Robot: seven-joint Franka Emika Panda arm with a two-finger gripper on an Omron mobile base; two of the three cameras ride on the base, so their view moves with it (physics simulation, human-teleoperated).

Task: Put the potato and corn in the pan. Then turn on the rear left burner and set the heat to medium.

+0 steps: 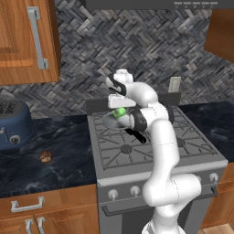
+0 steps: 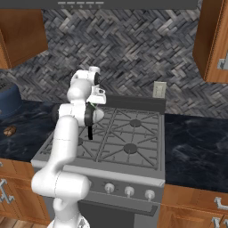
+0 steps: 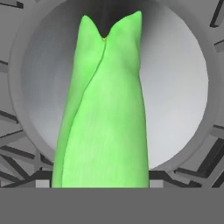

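1. Kitchen stove (image 1: 155, 157): I have the gripper (image 1: 119, 111) clamped on the corn (image 3: 105, 109), directly above the pan (image 3: 183, 87).
2. Potato (image 1: 45, 156) lies left of the pan, on the counter (image 1: 59, 160).
3. Corn drop, potato and burner remain, I judge.

The corn (image 3: 105, 109) is a bright green husk-wrapped cob with a split, pointed tip, hanging lengthwise above the middle of the pan (image 3: 183, 87), whose pale grey round floor shows on both sides of it. In the left base view the corn (image 1: 120, 112) is a small green spot just over the pan (image 1: 109, 120), which sits on the stove's rear left burner near the back edge (the burner cap itself is hidden under the pan). The pan's short black handle points toward the stove's front. The potato (image 1: 45, 156), a small brown roundish lump, lies on the dark counter left of the stove, well apart from the pan, toward the counter's front edge.
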